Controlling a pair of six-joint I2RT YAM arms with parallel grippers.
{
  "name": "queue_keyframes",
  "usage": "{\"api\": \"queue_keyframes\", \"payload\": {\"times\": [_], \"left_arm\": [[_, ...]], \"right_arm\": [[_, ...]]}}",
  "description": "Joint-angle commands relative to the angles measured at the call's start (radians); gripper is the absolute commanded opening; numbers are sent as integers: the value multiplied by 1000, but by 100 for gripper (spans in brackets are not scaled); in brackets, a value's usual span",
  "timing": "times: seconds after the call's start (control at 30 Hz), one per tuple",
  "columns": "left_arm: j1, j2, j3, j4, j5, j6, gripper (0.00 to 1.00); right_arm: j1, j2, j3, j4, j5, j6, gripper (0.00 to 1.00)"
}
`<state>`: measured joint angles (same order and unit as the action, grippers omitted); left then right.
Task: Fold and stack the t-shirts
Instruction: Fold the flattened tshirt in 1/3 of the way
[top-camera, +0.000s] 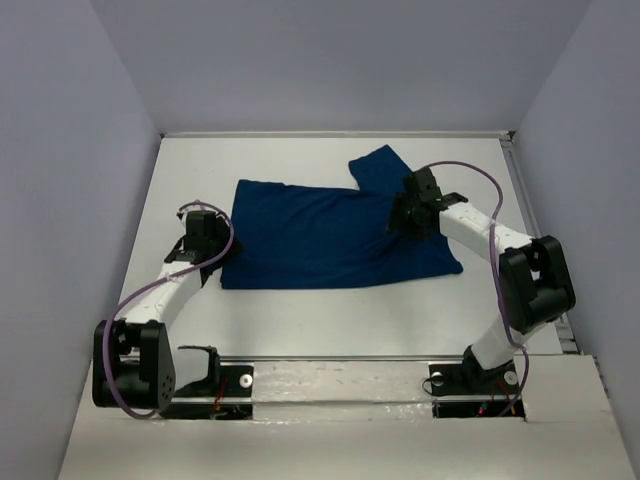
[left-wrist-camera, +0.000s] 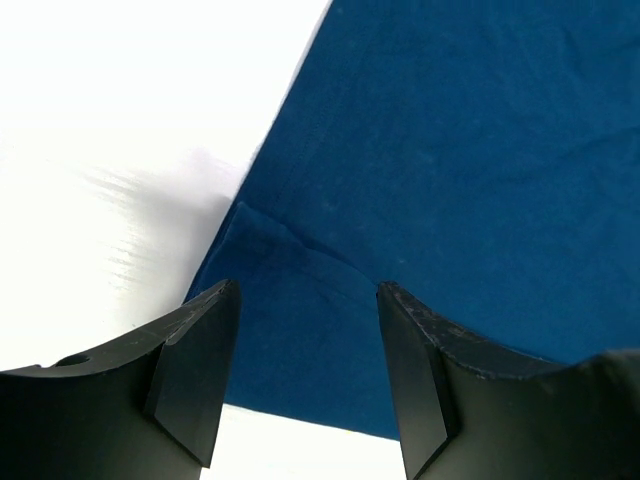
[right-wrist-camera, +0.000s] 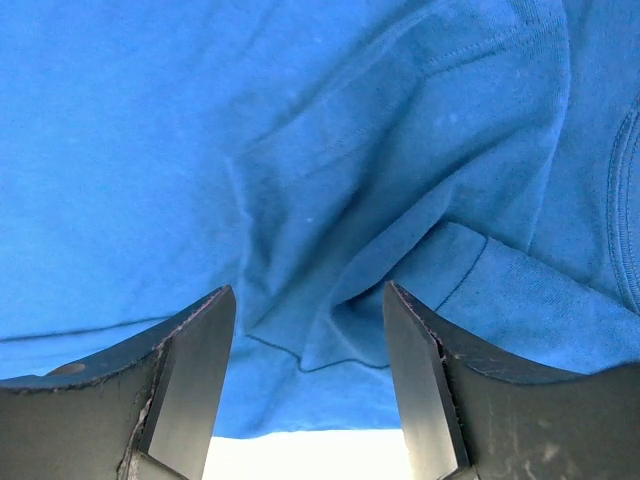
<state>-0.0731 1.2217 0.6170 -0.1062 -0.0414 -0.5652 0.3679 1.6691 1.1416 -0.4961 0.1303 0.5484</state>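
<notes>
A dark navy blue t-shirt (top-camera: 320, 235) lies flat on the white table, folded into a rough rectangle, with one sleeve (top-camera: 378, 167) sticking out at the back right. No print shows. My left gripper (top-camera: 203, 248) is open and empty over the shirt's left front corner (left-wrist-camera: 290, 330). My right gripper (top-camera: 405, 215) is open and empty over a folded sleeve and wrinkles near the shirt's right side (right-wrist-camera: 330, 300).
The white table (top-camera: 330, 315) is walled in by grey panels at left, back and right. A metal rail (top-camera: 520, 190) runs along the right edge. The arm bases and cables sit at the near edge.
</notes>
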Motion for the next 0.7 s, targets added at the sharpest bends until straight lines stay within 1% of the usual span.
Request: {"api": "queue_keyframes", "payload": {"times": [0.0,0.17,0.2,0.23,0.3,0.33,0.37,0.43,0.47,0.5,0.53,0.6,0.67], "left_arm": [[-19,-59,23,-26,8,4,57],[-40,-74,21,-33,20,-2,57],[-40,-77,20,-32,24,-4,57],[-60,-85,18,-33,26,-9,57],[-79,-91,21,-33,28,-12,57],[-88,-91,27,-35,26,-12,57],[-97,-90,30,-36,25,-15,57],[-108,-82,33,-36,18,-18,57],[-117,-79,33,-35,18,-18,57],[-117,-76,30,-33,20,-21,57],[-117,-74,27,-32,18,-21,57],[-126,-77,20,-32,18,-24,57],[-126,-88,10,-32,17,-24,57]], "right_arm": [[3,-19,46,13,-15,-25,66],[3,79,109,-15,-27,-33,63],[3,81,100,-10,-31,-31,57],[12,80,89,17,-58,-37,54],[12,96,90,21,-77,-39,49],[23,109,111,11,-77,-42,37],[34,121,128,7,-75,-53,34],[45,165,190,-25,-66,-64,34],[45,182,190,-36,-58,-68,34],[54,195,222,-44,-41,-76,36],[65,216,239,-56,-29,-82,42],[65,242,248,-70,-18,-77,48],[75,250,245,-71,3,-73,47]]}}
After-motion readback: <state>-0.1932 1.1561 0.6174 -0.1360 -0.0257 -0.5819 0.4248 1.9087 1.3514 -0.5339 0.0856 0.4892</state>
